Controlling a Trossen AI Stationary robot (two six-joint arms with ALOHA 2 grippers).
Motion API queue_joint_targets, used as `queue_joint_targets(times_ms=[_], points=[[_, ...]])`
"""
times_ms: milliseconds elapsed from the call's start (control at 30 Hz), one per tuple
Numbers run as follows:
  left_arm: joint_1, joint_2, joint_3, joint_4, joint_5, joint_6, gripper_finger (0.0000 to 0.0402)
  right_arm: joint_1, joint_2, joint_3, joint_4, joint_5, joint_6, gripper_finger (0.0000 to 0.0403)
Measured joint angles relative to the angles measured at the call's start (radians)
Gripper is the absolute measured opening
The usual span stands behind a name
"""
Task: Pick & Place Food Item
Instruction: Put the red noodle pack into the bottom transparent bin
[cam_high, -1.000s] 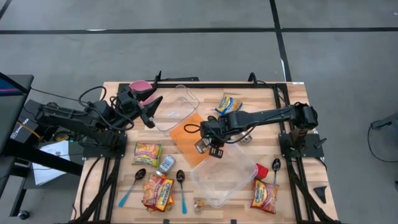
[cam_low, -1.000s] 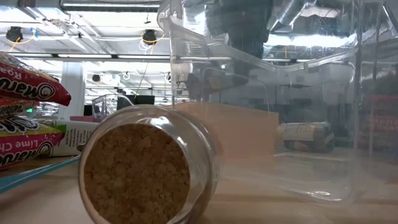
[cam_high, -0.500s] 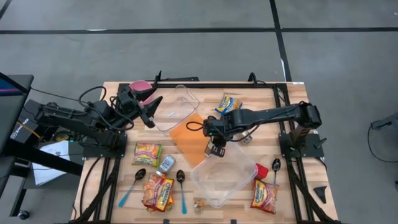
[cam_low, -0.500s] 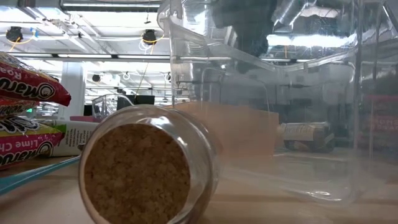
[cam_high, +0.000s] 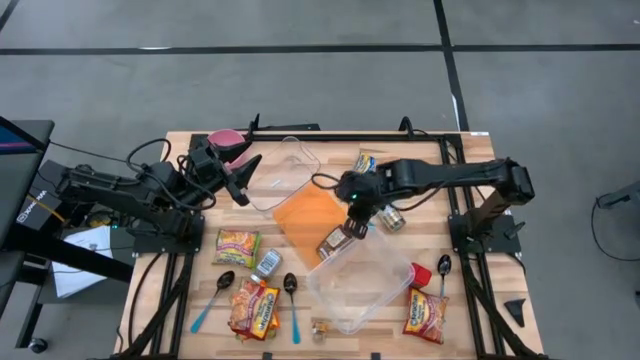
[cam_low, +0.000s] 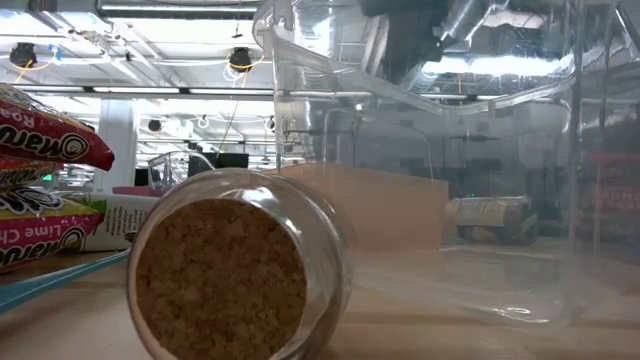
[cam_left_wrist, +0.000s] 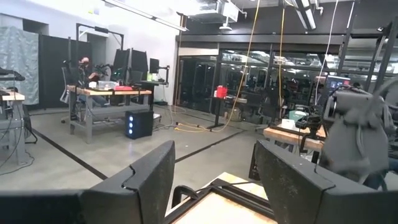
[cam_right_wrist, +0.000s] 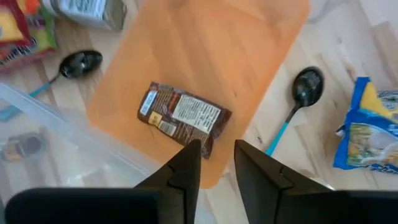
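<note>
A brown food packet with a white label lies below my right gripper, on the orange cutting board near the edge beside the clear container. It also shows in the high view. My right gripper is part open and empty, raised above the table's middle. My left gripper is open and empty at the far left, by a clear tub; in its wrist view it faces the room. My right gripper has let go of the packet. The fingers come from above, pointing down. The packet lies below them, flat with its label side up, on the cutting board.
Noodle packets, a blue-yellow packet, a can, spoons, a red cup and a pink bowl lie around. A cork-stoppered jar lies at the near edge.
My right gripper has gone up from the cutting board, and the arm has lifted with it. The brown packet has not come up with it and still lies on the board.
</note>
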Motion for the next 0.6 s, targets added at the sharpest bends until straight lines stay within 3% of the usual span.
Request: queue_joint_targets(times_ms=[233,600], points=[[0.0,0.0,0.0,0.0,0.001,0.0,0.0218,-0.008,-0.096,0.0,-0.004,0.04,0.032,0.0094],[0.0,0.0,0.0,0.0,0.005,-0.001,0.0218,0.001,-0.26,0.0,-0.037,0.23,0.087,0.0094]])
